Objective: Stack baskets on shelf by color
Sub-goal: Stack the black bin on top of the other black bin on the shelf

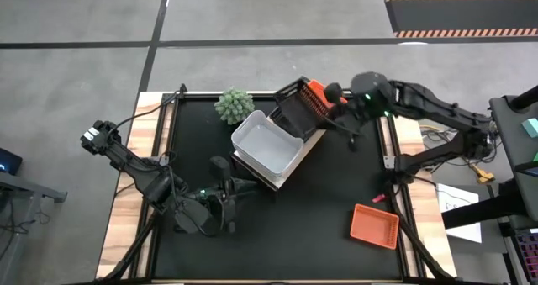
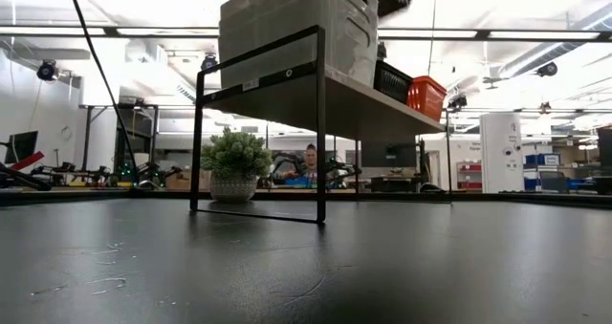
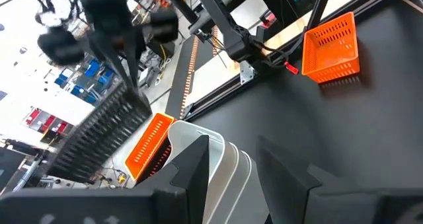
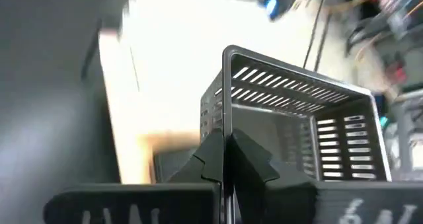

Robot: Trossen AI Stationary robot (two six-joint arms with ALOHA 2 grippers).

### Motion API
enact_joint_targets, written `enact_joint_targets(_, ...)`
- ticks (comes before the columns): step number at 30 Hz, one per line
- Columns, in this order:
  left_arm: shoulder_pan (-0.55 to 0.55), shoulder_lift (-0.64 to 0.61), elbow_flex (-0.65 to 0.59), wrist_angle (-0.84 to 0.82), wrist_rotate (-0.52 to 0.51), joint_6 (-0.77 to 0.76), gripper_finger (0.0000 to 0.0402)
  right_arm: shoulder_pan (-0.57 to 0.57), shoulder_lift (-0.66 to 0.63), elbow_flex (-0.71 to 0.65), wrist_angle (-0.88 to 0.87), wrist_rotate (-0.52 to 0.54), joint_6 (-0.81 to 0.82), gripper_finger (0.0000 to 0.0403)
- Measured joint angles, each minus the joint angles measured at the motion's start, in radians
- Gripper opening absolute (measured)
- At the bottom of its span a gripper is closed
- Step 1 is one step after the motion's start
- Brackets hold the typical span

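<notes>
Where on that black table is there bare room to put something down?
Bare room: the black tabletop between the left gripper and the lone orange basket. Crowded: the shelf with its white baskets, the plant, and the right gripper holding a black basket.

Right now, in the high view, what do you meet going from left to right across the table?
Left gripper → green plant → white baskets on the shelf → black basket held by the right gripper → loose orange basket.
</notes>
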Motion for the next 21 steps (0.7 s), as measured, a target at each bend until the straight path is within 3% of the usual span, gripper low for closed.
enact_joint_targets(4, 0.0, 0.0, 0.0, 0.0, 0.0, 0.0, 0.0107, -0.135, 0.038, 0.0, -0.12, -0.018, -0.13, 0.0009)
enact_joint_targets(8, 0.0, 0.0, 0.0, 0.0, 0.0, 0.001, 0.0107, -0.209, 0.072, -0.002, -0.172, -0.135, -0.185, 0.0008)
enact_joint_targets(21, 0.0, 0.0, -0.001, 0.0, 0.0, 0.001, 0.0107, -0.228, 0.187, -0.002, -0.172, -0.177, -0.222, 0.0008)
